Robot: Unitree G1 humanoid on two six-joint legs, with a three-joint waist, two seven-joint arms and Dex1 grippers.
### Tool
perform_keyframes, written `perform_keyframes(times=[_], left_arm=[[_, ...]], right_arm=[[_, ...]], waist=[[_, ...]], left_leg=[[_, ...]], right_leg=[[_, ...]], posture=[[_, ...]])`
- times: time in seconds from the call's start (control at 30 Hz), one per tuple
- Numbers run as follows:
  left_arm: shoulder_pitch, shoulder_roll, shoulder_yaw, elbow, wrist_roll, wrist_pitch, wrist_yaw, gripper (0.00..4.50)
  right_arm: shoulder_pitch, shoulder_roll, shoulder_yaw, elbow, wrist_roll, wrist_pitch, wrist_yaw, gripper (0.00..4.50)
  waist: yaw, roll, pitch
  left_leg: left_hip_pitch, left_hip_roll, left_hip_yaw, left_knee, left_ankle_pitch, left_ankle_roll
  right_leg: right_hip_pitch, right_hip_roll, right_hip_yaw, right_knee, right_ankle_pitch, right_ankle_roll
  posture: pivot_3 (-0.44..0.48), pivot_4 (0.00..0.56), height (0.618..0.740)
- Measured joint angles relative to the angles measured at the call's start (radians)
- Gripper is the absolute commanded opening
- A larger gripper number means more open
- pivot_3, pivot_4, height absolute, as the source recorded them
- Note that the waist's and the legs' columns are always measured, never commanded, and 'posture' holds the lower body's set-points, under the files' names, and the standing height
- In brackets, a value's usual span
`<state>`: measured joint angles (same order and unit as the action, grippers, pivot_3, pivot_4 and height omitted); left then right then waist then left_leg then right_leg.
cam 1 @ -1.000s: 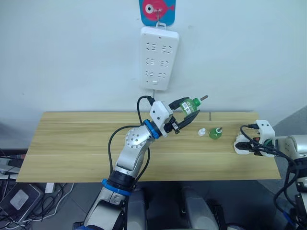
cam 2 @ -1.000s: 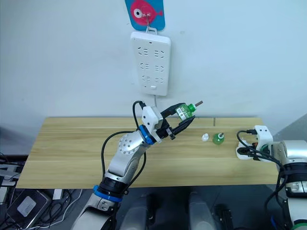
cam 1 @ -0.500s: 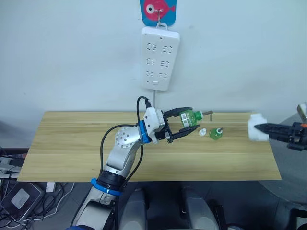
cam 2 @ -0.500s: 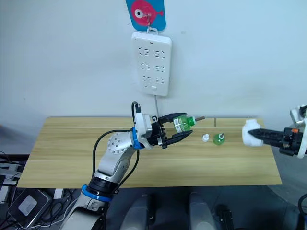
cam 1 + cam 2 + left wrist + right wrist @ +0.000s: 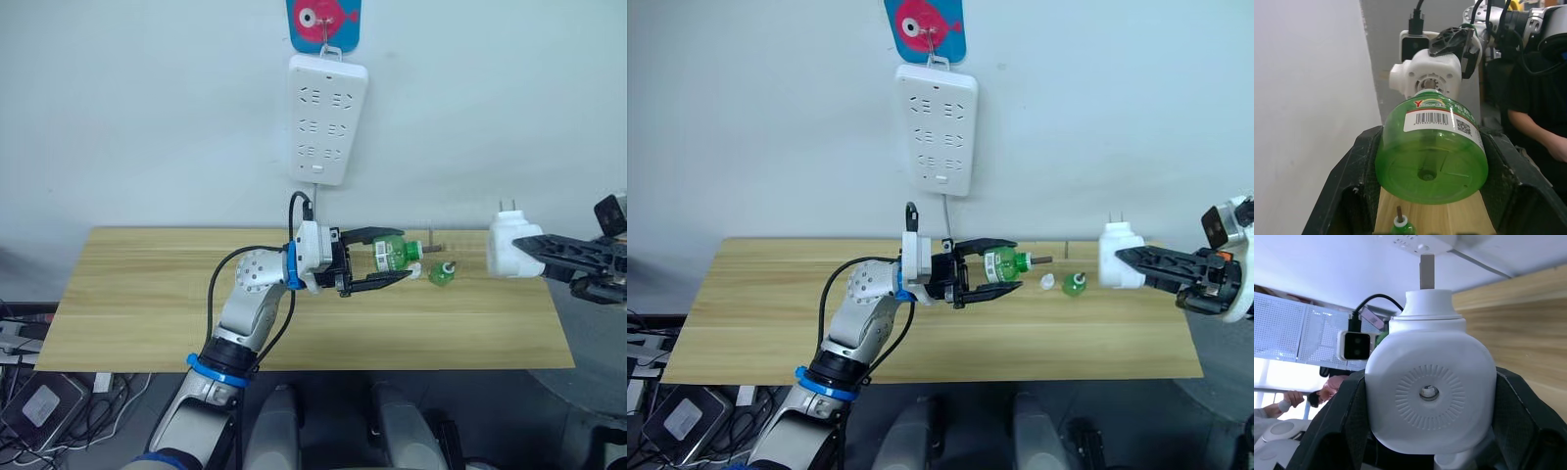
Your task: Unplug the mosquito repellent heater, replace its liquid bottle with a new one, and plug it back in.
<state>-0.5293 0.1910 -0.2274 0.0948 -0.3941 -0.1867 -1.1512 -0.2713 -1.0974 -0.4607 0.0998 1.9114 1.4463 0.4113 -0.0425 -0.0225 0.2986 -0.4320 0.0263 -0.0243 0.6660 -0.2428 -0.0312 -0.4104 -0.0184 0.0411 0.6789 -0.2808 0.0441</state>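
Bottle (image 5: 391, 255) clamped between left gripper (image 5: 397, 258) jaws.

light: bright, even | shadows: soft | focus: sharp; wrist backgrounds blurred

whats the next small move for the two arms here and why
Probably bring the two together: the left gripper holds a green bottle with its wick pointing at the heater, which the right gripper holds in the air, a gap between them. The other bottle and the white cap lie on the table.
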Motion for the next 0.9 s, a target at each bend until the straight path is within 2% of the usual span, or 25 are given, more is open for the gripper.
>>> perform_keyframes(times=[0.37, 0.9], left_arm=[[-0.027, -0.043, -0.003, 0.026, 0.009, -0.002, -0.008, 2.34], [-0.027, -0.040, -0.001, 0.033, 0.014, -0.015, -0.016, 2.34]], right_arm=[[0.004, 0.088, 0.061, -0.145, 0.033, -0.131, -0.058, 2.97], [0.004, 0.089, 0.071, -0.174, 0.033, -0.152, -0.025, 2.97]], waist=[[-0.011, 0.000, 0.000], [-0.012, 0.000, 0.000]], left_leg=[[0.000, 0.000, -0.001, 0.000, 0.000, 0.000], [0.000, 0.000, -0.001, 0.000, 0.000, 0.000]], right_leg=[[0.000, 0.000, -0.001, 0.000, 0.000, 0.000], [0.000, 0.000, -0.001, 0.000, 0.000, 0.000]], posture=[[-0.126, 0.299, 0.740], [-0.124, 0.297, 0.740]])
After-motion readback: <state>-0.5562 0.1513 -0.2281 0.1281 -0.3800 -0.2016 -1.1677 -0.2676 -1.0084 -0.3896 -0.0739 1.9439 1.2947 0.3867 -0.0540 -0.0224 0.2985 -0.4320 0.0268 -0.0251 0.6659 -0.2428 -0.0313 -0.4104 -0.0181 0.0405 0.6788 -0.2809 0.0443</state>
